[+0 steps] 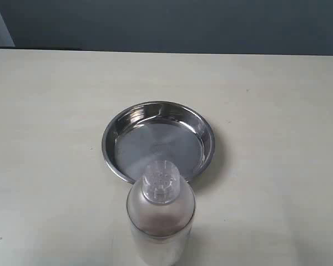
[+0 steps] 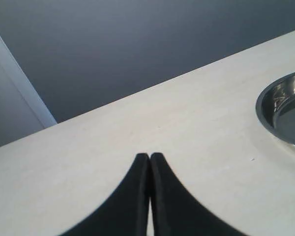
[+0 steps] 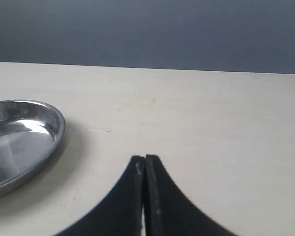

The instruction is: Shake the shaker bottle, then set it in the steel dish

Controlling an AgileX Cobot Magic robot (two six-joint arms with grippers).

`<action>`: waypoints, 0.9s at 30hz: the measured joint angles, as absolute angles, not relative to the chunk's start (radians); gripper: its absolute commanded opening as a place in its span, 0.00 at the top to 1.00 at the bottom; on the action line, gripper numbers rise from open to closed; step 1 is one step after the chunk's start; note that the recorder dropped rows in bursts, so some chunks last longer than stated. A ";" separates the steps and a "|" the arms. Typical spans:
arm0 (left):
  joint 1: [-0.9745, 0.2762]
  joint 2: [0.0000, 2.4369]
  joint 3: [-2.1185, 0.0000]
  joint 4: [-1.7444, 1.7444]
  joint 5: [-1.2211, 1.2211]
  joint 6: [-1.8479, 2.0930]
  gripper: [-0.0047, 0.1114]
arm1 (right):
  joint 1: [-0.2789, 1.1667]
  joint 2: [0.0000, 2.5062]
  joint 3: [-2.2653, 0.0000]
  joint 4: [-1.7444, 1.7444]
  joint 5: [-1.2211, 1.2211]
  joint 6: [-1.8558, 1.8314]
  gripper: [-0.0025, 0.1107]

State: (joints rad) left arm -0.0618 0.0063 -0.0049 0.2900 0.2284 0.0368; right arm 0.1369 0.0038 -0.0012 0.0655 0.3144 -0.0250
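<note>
**Step in hand.** No part of the task is done as things lie. The shaker bottle [image 1: 160,213] stands upright and ungrasped on the worktop [image 1: 44,111], so the approach and grasp come first.

**Position of the bottle.** It stands just beside the steel dish [image 1: 107,145], on the dish's near side in the exterior view. Its cap overlaps the near rim in that view; whether the two touch I cannot tell.

**Jaws.**
- Left gripper [image 2: 150,156]: jaws pressed together, pinching nothing, over bare worktop.
- Right gripper [image 3: 145,158]: jaws likewise pressed together and empty.

Neither wrist view shows the bottle, and the exterior view shows neither gripper, so I judge both well apart from it.

**Next move, in my judgement.** One arm must spread its jaws, reach the bottle's body below the frosted shoulder, and close firmly enough for shaking.
</note>
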 measured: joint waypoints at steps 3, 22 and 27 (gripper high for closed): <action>-0.062 0.006 -0.005 0.324 0.228 0.037 0.96 | 0.137 0.004 -0.001 0.066 0.314 -0.025 0.98; -0.062 0.006 -0.003 0.094 -0.081 0.007 0.96 | 0.137 0.004 -0.001 0.066 0.314 -0.025 0.98; -0.062 0.006 -0.003 -0.088 -0.210 -0.186 0.96 | 0.137 0.004 -0.001 0.066 0.314 -0.025 0.98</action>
State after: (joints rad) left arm -0.0618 0.0063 -0.0034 -0.0884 -0.2099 -0.1858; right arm 0.1369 0.0038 -0.0012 0.0655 0.3144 -0.0250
